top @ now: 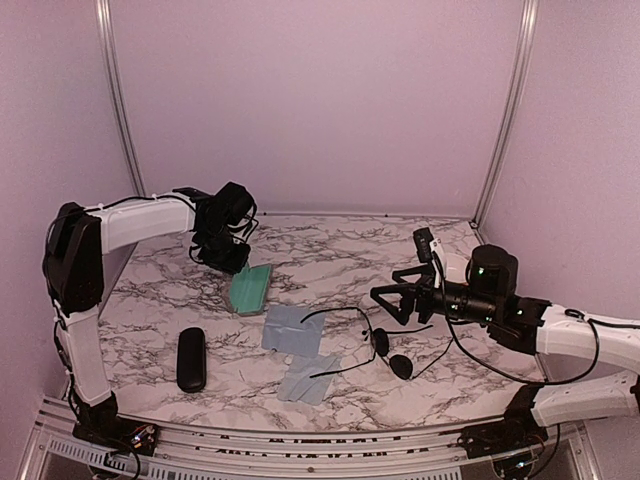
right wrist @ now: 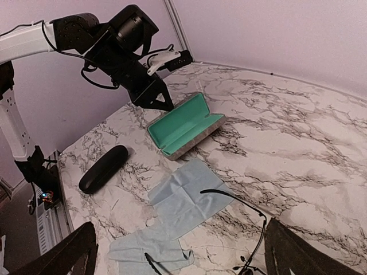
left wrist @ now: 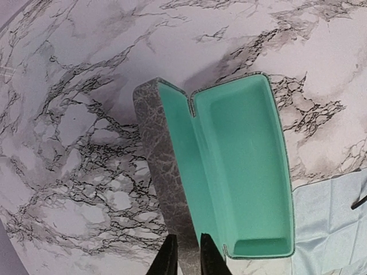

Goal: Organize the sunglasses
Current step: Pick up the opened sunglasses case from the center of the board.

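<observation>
Two pairs of thin black wire sunglasses (top: 381, 342) lie open on the marble table, one arm resting on a blue cloth; part of one frame shows in the right wrist view (right wrist: 235, 199). My right gripper (top: 392, 296) hovers just above and behind the glasses, jaws wide open and empty (right wrist: 183, 263). The grey rectangular case (top: 250, 288) lies open, showing its teal lining (left wrist: 246, 172). My left gripper (left wrist: 189, 260) sits at the case's back end, its fingers closed around the grey lid (left wrist: 166, 172).
A glossy black oval case (top: 190, 358) lies shut at the front left, also in the right wrist view (right wrist: 103, 169). Two pale blue cloths (top: 288, 328) (top: 305, 380) lie between the cases and the glasses. Purple walls enclose the table on three sides.
</observation>
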`<state>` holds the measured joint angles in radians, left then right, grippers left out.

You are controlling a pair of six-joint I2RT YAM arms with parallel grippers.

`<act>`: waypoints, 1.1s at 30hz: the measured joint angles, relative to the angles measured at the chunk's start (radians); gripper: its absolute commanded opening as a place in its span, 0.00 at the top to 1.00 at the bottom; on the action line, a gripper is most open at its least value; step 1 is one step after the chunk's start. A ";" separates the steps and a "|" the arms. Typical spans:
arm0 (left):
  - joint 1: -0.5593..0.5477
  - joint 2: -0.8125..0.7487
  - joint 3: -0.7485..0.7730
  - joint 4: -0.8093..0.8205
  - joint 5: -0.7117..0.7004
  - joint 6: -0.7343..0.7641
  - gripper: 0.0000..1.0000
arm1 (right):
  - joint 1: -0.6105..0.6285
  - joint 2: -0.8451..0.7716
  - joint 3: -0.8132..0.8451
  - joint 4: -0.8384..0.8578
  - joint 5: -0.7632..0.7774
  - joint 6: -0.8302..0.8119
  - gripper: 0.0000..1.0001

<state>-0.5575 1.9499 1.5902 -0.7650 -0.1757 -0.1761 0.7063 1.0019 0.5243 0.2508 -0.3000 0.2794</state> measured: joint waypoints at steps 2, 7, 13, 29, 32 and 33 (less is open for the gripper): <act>0.000 0.000 0.006 -0.007 -0.021 0.020 0.66 | 0.000 0.000 -0.001 0.000 0.001 0.000 0.02; 0.000 0.000 0.010 -0.019 -0.029 0.023 0.27 | 0.000 0.000 -0.009 0.001 0.004 0.000 0.02; 0.000 0.018 0.012 -0.021 -0.028 -0.050 0.21 | 0.000 0.007 -0.013 0.002 0.007 0.000 0.02; -0.060 -0.067 -0.040 0.054 -0.002 -0.093 0.26 | 0.000 0.029 -0.023 0.003 0.023 -0.003 0.02; -0.066 -0.119 -0.046 0.057 -0.021 -0.088 0.26 | 0.000 0.032 -0.021 0.000 0.031 -0.006 0.02; -0.068 -0.135 -0.046 0.057 -0.037 -0.085 0.26 | 0.000 0.036 -0.019 -0.002 0.034 -0.008 0.02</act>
<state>-0.6250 1.8149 1.5440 -0.7078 -0.2127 -0.2615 0.7063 1.0378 0.5049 0.2485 -0.2665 0.2714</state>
